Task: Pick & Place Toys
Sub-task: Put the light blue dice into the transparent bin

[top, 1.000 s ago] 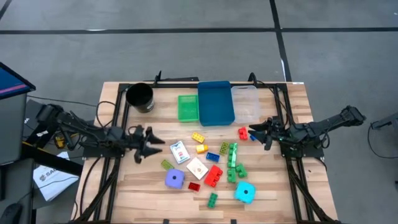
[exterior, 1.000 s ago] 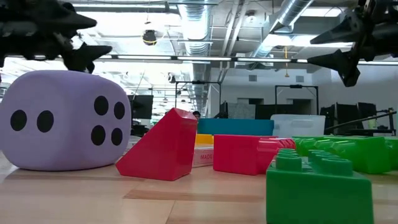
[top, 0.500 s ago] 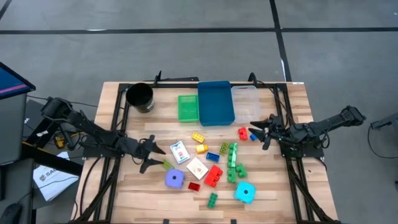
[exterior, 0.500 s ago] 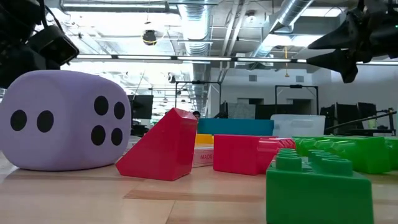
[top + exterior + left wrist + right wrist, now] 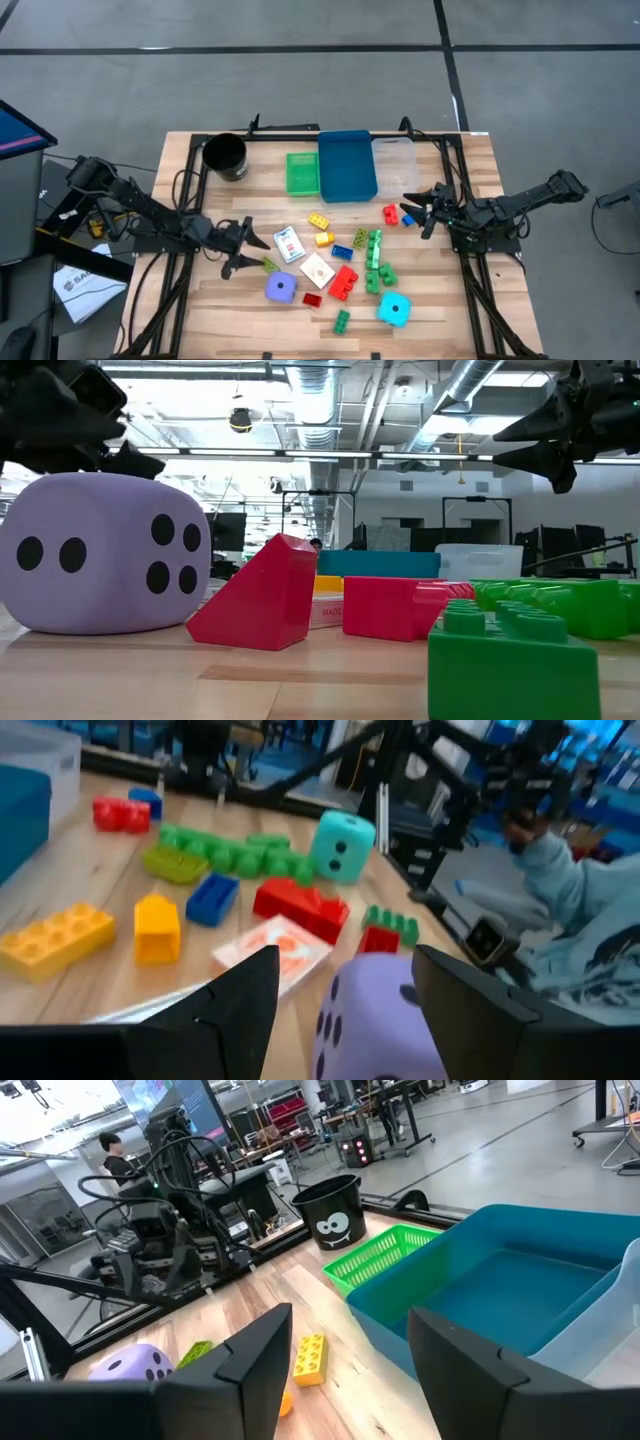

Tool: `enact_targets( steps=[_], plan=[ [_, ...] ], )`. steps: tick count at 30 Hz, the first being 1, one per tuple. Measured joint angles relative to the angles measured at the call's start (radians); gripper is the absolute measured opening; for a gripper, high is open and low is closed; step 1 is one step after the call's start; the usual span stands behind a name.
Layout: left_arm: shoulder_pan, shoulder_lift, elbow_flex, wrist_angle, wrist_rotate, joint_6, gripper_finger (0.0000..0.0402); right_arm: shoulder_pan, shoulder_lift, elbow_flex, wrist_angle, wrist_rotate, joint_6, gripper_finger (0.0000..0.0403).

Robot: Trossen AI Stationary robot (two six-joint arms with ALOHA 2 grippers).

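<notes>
Left pincer (image 5: 247, 252) is hovering released beside the purple foam die (image 5: 281, 288); right pincer (image 5: 422, 211) released too, risking nudging neighbouring bricks

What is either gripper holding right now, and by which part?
Nothing is held. The left gripper hangs open beside the purple die, and the right gripper hangs open near the clear tray.

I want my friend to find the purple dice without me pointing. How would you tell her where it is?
Start at the black cup in the far left corner of the wooden table, then come toward the near edge, past the left gripper. Next to a small red brick sits the purple dice. It is the only purple toy, a big soft cube with black dots, far bigger than the bricks around it.
</notes>
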Motion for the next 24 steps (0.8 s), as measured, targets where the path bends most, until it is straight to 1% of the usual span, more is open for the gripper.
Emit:
enact_targets(
  steps=[8, 11, 13, 19, 22, 24],
  plan=[
    [0.0, 0.0, 0.0, 0.073, 0.0, 0.0, 0.0223, 0.0, 0.0, 0.0, -0.001, 0.0, -0.001, 0.0195],
    [0.0, 0.0, 0.0, 0.076, 0.0, -0.001, 0.0223, 0.0, 0.0, 0.0, -0.009, -0.002, 0.0, 0.0195],
    [0.0, 0.0, 0.0, 0.075, 0.0, -0.004, 0.0223, 0.0, 0.0, 0.0, -0.016, -0.022, 0.0, 0.0195],
    [0.0, 0.0, 0.0, 0.075, 0.0, -0.03, 0.0223, 0.002, 0.002, 0.0, -0.013, -0.177, -0.049, 0.0195],
    [0.001, 0.0, 0.0, 0.075, 0.0, -0.031, 0.0223, 0.002, 0.036, 0.0, -0.013, -0.243, -0.079, 0.0195],
    [0.001, 0.0, 0.0, 0.075, 0.0, -0.031, 0.0223, 0.003, 0.061, 0.0, -0.013, -0.309, -0.111, 0.0195]
  ],
)
